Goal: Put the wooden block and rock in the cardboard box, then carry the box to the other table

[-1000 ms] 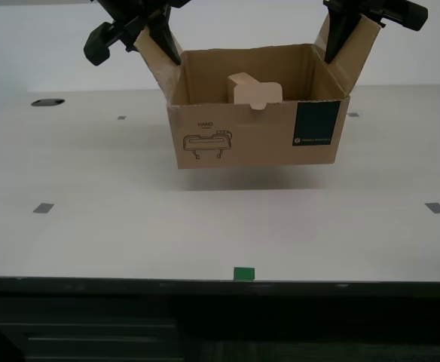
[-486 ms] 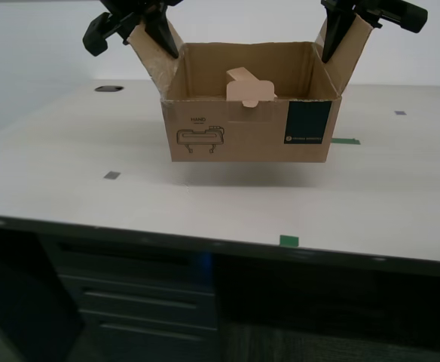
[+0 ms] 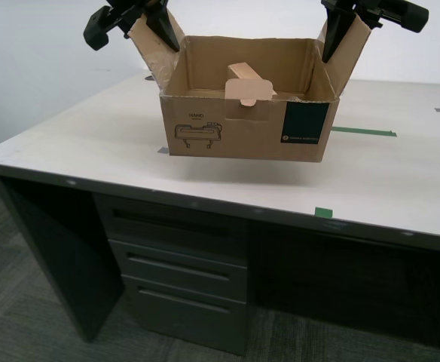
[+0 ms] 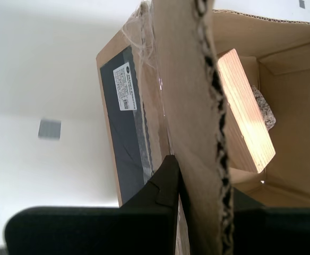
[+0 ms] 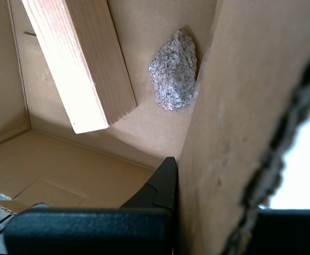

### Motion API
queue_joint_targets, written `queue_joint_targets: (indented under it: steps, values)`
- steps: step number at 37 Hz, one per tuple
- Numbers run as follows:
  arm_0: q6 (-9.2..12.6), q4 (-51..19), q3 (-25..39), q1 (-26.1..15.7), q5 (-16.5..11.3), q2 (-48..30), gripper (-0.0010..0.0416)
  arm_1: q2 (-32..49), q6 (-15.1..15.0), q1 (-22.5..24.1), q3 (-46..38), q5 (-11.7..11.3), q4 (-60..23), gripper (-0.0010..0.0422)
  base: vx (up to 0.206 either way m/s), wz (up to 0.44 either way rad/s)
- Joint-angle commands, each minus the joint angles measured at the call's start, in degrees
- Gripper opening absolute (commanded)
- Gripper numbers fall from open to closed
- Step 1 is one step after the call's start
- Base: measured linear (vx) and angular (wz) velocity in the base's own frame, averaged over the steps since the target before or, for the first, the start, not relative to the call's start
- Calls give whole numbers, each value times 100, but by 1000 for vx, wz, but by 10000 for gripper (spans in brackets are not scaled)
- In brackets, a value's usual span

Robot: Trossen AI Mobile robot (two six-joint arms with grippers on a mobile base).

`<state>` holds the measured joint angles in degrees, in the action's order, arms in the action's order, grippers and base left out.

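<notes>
The smooth off-white desk (image 3: 92, 143) with grey drawers lies below the cardboard box (image 3: 235, 136), which hangs clear of its top with a soft shadow underneath. The box is carried by nothing but its two raised side flaps. It is open-topped corrugated board, light and fairly stiff in the walls, but I judge the flaps to be the weak part (each hinges on a single crease and could fold or tear if the load swings). The hold belongs low on each flap near that crease, with both sides kept level. Inside, the wooden block (image 5: 80, 69) leans at a slant against a wall. It is hard and smooth, and probably the heaviest thing aboard, so it is likely to slide if the box tips. The rock (image 5: 173, 71) sits just beside it on the floor, tucked near the wall under one flap. It is rough and dense, and unlikely to roll far. My first gripper (image 5: 218, 202) is clamped on that flap, and my second gripper (image 4: 200, 196) is pinched on the flap at the teal-label end, on the exterior view's right.
</notes>
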<state>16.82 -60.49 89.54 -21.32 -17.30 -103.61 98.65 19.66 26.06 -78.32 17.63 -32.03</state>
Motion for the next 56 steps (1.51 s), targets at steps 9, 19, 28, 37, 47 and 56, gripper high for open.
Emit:
queue_joint_targets:
  steps: [9,19,28,37,47,56]
  values:
    - [-227,-15,9,-11,-105,20,0,-11,584,105,-9,87,-46,-1,-99,124]
    - [-133,28,9,-11,-105,20,0,-11,632,105,-9,85,-151,-1,-95,154]
    - [-55,-28,9,-11,-105,20,-1,-11,695,107,-9,87,-153,-1,-76,195]
    - [-9,-26,9,-11,-105,20,0,-11,693,111,-9,87,-184,-1,-17,202]
    - [-50,4,9,-2,-105,20,-1,-11,903,109,-9,85,-144,-1,6,172]
    - [-144,-2,9,-2,-105,13,0,-11,1106,109,-9,83,-153,-1,2,220]
